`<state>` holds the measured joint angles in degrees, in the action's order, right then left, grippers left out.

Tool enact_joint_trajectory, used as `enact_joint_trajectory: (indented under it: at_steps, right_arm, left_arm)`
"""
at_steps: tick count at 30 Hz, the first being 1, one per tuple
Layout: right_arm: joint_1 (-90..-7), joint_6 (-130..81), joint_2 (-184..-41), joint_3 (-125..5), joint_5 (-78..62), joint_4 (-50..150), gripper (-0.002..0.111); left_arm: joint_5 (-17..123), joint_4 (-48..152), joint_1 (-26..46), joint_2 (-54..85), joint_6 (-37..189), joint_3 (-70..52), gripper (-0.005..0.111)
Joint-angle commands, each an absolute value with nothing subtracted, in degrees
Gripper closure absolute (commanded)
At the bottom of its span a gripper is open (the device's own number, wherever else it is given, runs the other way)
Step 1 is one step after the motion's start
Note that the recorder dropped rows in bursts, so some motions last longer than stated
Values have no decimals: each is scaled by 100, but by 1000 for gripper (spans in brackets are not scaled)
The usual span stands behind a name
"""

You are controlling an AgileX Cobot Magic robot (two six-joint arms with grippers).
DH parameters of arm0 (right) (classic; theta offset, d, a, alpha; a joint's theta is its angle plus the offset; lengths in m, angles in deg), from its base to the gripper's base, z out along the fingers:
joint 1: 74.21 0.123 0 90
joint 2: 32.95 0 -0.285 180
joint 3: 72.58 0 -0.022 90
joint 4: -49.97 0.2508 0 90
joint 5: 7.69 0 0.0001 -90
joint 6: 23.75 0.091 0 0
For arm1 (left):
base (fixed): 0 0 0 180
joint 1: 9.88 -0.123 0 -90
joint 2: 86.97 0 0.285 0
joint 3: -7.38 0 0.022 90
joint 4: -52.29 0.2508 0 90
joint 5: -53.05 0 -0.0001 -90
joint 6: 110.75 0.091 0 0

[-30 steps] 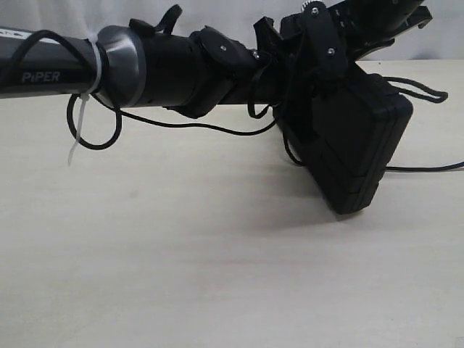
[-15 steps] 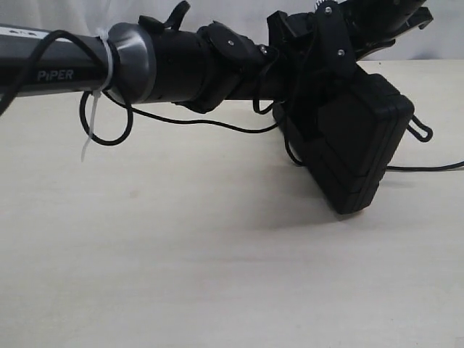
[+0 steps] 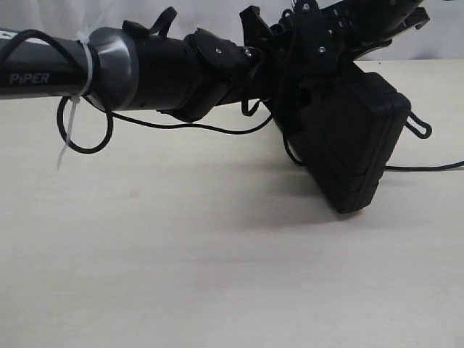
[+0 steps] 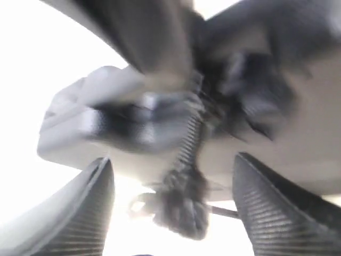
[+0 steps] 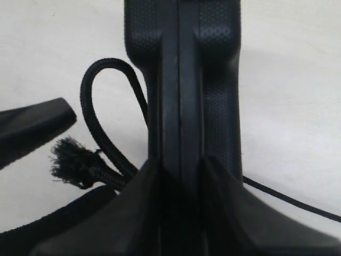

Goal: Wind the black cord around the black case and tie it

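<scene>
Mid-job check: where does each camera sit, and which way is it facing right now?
Exterior: seemingly low, looking across the table at the tilted black case; the left arm crosses from the left.
Left wrist: blurred, looks past its open left gripper at the black cord's frayed end.
Right wrist: looks along the right gripper, clamped on the case's edge, with the table behind.
Shared: both wrist views show the cord's frayed end; exterior and right wrist both show the case.

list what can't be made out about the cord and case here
Right wrist view: black case cut by top edge; right hand hides where the black cord leads.
Exterior view: whether cord wraps case; arms cover it.
Left wrist view: blur and glare; any knot unreadable.
</scene>
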<state>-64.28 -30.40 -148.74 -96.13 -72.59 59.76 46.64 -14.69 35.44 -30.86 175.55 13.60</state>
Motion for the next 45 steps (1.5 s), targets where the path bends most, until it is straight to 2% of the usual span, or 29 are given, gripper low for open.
enact_joint_trajectory:
  at_steps: [1, 4, 9, 11, 16, 19, 25, 27, 29, 30, 32, 33, 37, 41, 45]
  right_arm:
    - [-6404, -3060, -14992, -9488, -7765, 6092, 104]
    - [-6404, -3060, -14992, -9488, -7765, 6092, 104]
    - [-6404, -3060, -14992, -9488, -7765, 6080, 104]
    - [-6404, -3060, -14992, -9488, -7765, 6080, 104]
    - [-6404, -3060, -14992, -9488, -7765, 6070, 104]
    - [-6404, -3060, -14992, -9488, -7765, 6070, 104]
    - [-6404, -3060, -14992, -9488, -7765, 6069, 104]
    - [-6404, -3060, -14992, -9488, -7765, 6069, 104]
    - [-6404, -3060, -14992, -9488, -7765, 6069, 104]
    - [-6404, -3060, -14992, -9488, -7765, 6069, 104]
    - [-6404, -3060, -14992, -9488, -7765, 6069, 104]
    - [-6404, -3060, -14992, -9488, -7765, 6069, 104]
    - [-6404, -3060, -14992, -9488, -7765, 5986, 104]
    - [-6404, -3060, -14992, -9488, -7765, 5975, 104]
    - [-6404, -3060, -14992, -9488, -7765, 5975, 104]
  left_arm:
    - [4402, -1577, 3542, -3025, 17600, 957, 46]
    - [3861, -1577, 3542, -3025, 17748, 806, 46]
    - [3988, -1577, 3542, -3035, 17748, 806, 47]
    - [4132, -1577, 3542, -3035, 17748, 806, 56]
    - [4092, -1394, 3540, -3106, 17748, 818, 88]
    - [4092, -1116, 3540, -3116, 17748, 818, 96]
    - [3661, -1011, 3530, -3116, 17727, 825, 96]
    - [3635, -926, 3500, -3116, 17727, 825, 92]
    - [3697, -746, 3452, -3116, 17727, 825, 81]
    - [3843, -627, 3406, -3116, 17727, 825, 66]
    - [3802, -516, 3355, -3142, 17727, 825, 50]
    - [3845, -363, 3342, -3142, 17727, 825, 48]
    - [4038, 1131, 3336, -3384, 17355, 895, 49]
    - [3390, 1231, 3336, -3549, 16692, 1024, 52]
    - [3510, 1830, 3349, -3549, 15990, 1024, 84]
